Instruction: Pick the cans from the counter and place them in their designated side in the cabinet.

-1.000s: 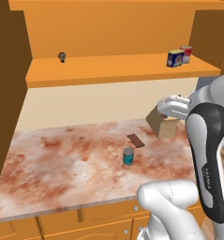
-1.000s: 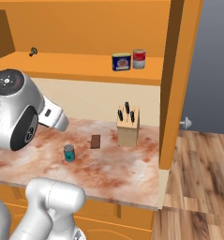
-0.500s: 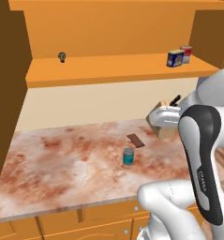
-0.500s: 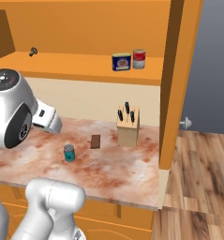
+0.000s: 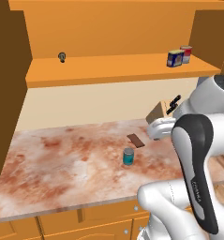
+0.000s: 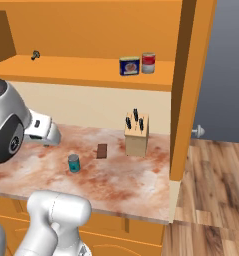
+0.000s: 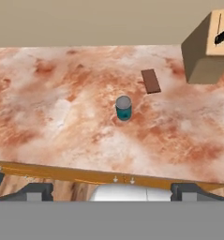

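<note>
The gripper [image 7: 111, 190] has its fingers spread wide and empty, above the front edge of the counter [image 7: 48, 117]. The teal can [image 7: 123, 108] stands upright near the middle of the counter, just in front of a small brown block [image 7: 151, 80]. To take it well, I think the hand should come lower and forward, keep the can centred between the fingers, and close around its middle without knocking it. The dark blue can [image 5: 175, 58] is on the cabinet [image 5: 108, 70] shelf, at its right end.

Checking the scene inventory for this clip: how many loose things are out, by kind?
Cans: 3 (teal can, blue can, red-and-grey can)
Knife block: 1
Brown slab: 1
Small dark thing on shelf: 1
Total: 6
</note>
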